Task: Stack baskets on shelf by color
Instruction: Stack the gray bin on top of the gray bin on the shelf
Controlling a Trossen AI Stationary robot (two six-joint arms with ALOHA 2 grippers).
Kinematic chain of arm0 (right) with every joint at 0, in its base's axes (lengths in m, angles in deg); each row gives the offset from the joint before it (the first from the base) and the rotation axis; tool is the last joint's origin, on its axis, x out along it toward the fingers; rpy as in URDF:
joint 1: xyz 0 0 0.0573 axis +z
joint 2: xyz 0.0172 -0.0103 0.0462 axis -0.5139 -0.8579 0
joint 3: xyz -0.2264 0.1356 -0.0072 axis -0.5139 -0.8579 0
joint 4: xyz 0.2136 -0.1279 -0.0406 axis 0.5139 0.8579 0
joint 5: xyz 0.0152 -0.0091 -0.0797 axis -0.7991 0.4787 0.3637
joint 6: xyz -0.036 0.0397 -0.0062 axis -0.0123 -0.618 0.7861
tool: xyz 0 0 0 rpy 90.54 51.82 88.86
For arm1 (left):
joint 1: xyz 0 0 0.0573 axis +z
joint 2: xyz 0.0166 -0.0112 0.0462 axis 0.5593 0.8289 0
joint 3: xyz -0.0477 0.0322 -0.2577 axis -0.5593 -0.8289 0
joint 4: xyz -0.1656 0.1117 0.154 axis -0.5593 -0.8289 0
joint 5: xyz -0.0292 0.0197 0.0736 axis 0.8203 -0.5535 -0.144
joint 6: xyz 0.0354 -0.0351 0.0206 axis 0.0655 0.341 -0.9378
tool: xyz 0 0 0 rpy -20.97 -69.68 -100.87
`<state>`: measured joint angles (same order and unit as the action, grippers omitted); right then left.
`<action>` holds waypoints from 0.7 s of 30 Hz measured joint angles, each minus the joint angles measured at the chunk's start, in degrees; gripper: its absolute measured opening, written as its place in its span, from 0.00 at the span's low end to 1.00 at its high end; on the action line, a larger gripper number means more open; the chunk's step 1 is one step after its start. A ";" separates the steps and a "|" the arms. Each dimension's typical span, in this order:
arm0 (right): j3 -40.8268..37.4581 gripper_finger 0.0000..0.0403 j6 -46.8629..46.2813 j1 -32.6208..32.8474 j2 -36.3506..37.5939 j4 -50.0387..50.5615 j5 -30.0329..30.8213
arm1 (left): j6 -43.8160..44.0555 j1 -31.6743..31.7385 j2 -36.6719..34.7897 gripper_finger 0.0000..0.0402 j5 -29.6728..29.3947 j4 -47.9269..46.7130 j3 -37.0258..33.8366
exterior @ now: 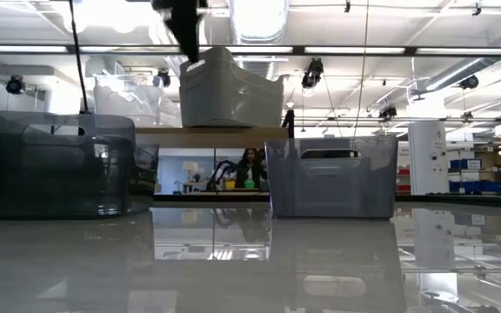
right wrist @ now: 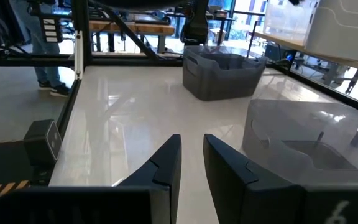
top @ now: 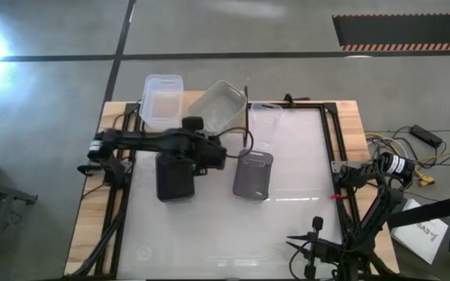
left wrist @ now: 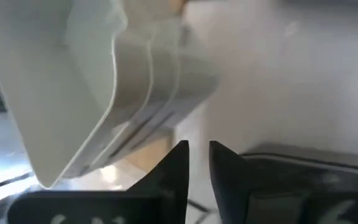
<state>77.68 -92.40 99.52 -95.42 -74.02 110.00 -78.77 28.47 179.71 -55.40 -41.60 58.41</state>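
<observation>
A light grey basket (top: 219, 105) sits turned askew and tilted on the shelf (exterior: 211, 135), beside a clear basket (top: 162, 100) on the shelf's left part. My left gripper (top: 195, 125) is shut, close by the light grey basket's near left corner; in the left wrist view (left wrist: 197, 152) the basket (left wrist: 104, 81) shows just ahead. A dark grey basket (top: 174, 178), a grey basket (top: 254, 173) and a clear basket (top: 264, 125) stand on the white table. My right gripper (top: 291, 238) is slightly open and empty at the near right. My left gripper moves close by the light grey basket's near side, coming from above. Whether its shut fingers touch the rim, I cannot tell.
The black frame rails (top: 330, 148) run along the table's sides. The dark grey basket lies right under my left arm. Bare white tabletop (top: 209, 234) stretches along the near side. A person (exterior: 249, 167) shows far behind the table.
</observation>
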 joint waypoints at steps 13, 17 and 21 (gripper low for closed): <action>0.00 0.15 0.45 0.00 -0.01 0.36 0.46 | -10.45 5.28 0.71 0.08 -4.23 32.40 -8.36; 0.00 0.15 -0.16 0.00 -0.01 0.30 0.43 | -15.99 6.90 0.71 0.08 -4.11 43.50 -8.98; 0.00 0.15 -0.17 0.00 -0.01 0.16 0.07 | -19.07 8.78 0.66 0.08 -4.01 48.56 -8.98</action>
<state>77.68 -92.57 99.52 -95.42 -73.86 110.07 -97.85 37.25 180.37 -59.41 6.96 49.43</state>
